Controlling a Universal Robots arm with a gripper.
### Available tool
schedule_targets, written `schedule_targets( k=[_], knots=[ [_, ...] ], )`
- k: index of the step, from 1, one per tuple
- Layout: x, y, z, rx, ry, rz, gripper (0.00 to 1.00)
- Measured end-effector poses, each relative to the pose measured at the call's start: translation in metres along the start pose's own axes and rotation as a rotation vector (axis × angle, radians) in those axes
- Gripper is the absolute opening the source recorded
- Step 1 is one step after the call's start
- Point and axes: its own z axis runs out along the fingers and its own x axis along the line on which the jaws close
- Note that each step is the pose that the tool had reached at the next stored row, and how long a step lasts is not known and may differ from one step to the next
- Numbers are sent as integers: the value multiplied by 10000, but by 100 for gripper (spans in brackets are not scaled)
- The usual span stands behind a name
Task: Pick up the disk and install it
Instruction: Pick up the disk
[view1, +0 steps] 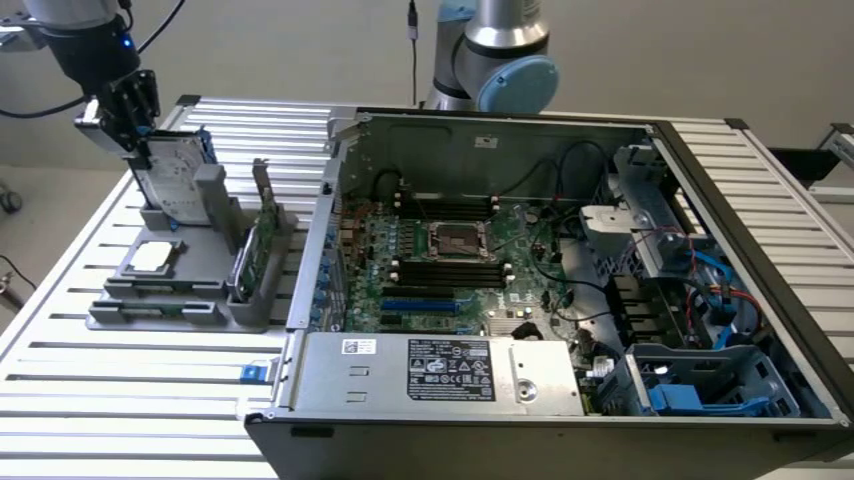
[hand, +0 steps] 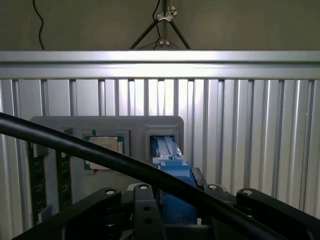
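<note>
The disk (view1: 180, 175) stands on edge in the far slot of a grey holder (view1: 180, 300) on the exterior view's left; it is a silver drive with a white label. My gripper (view1: 138, 140) is down at the disk's top edge. In the wrist view the disk's blue frame (hand: 172, 167) rises from its slot straight into the gripper (hand: 175, 200), between its black links. Whether the gripper is pressed against the disk I cannot tell.
The holder also carries a square silver processor chip (view1: 151, 257) and a green circuit card (view1: 256, 250) on edge. An open computer case (view1: 534, 250) with its motherboard fills the middle and right. A black cable (hand: 100, 155) crosses the wrist view. Ribbed aluminium table (view1: 120, 400) all around.
</note>
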Motion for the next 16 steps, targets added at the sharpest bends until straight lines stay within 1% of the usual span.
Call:
schedule_targets(
  k=[4, 6, 7, 16],
  knots=[
    [0, 0, 0, 1, 1, -1, 38],
    [0, 0, 0, 1, 2, 0, 36],
    [0, 1, 0, 0, 3, 0, 33],
    [0, 1, 0, 1, 3, 0, 33]
  ],
)
